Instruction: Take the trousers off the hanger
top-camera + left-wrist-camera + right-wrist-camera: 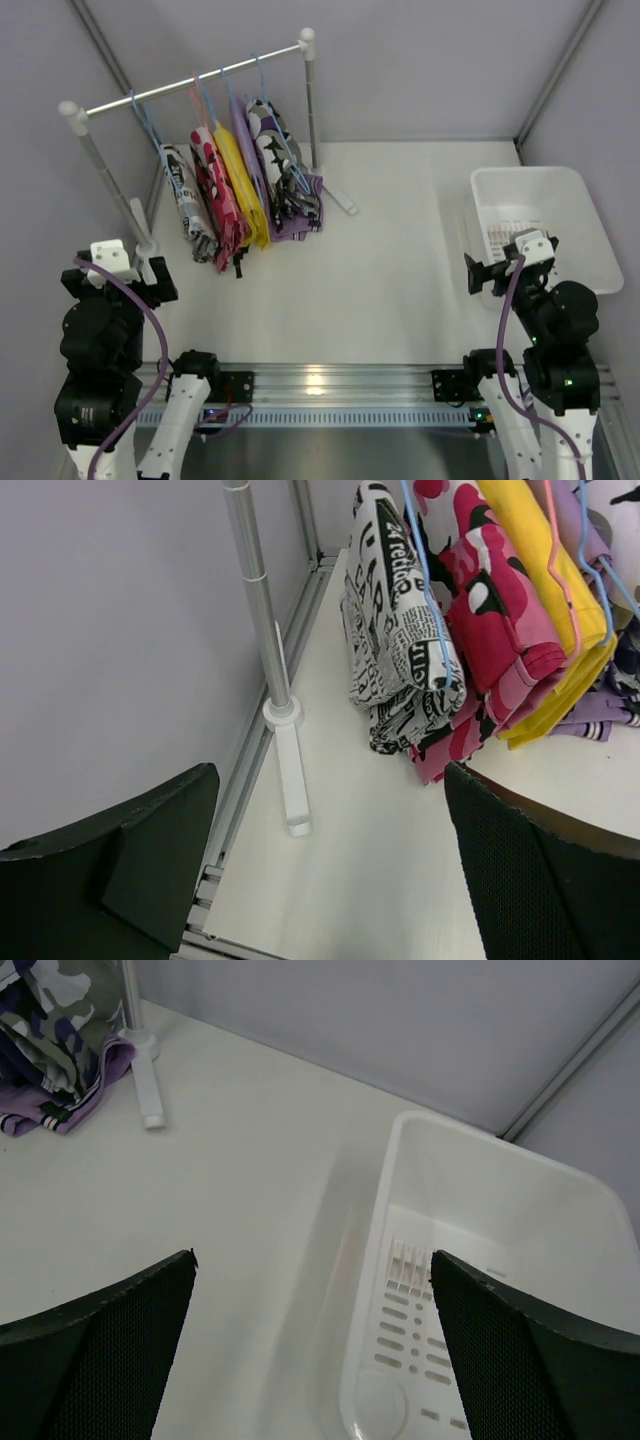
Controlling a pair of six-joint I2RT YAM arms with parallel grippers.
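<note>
Two rack posts (311, 110) — trousers (235, 190) between

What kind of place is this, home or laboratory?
Probably a robot test cell, not a home: the left arm and right arm mounted on a metal rail, a small rack of trousers, a white bin.

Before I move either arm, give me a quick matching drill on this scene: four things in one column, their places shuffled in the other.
Things
1. black-and-white print trousers
2. yellow trousers
3. purple trousers
4. white basket

Places
A. far right of the table, beside the right arm
B. leftmost on the rail
C. lower end resting on the table by the rack's right foot
D. between the red-pink trousers and the purple pair

Pairs: 1-B, 2-D, 3-C, 4-A
</note>
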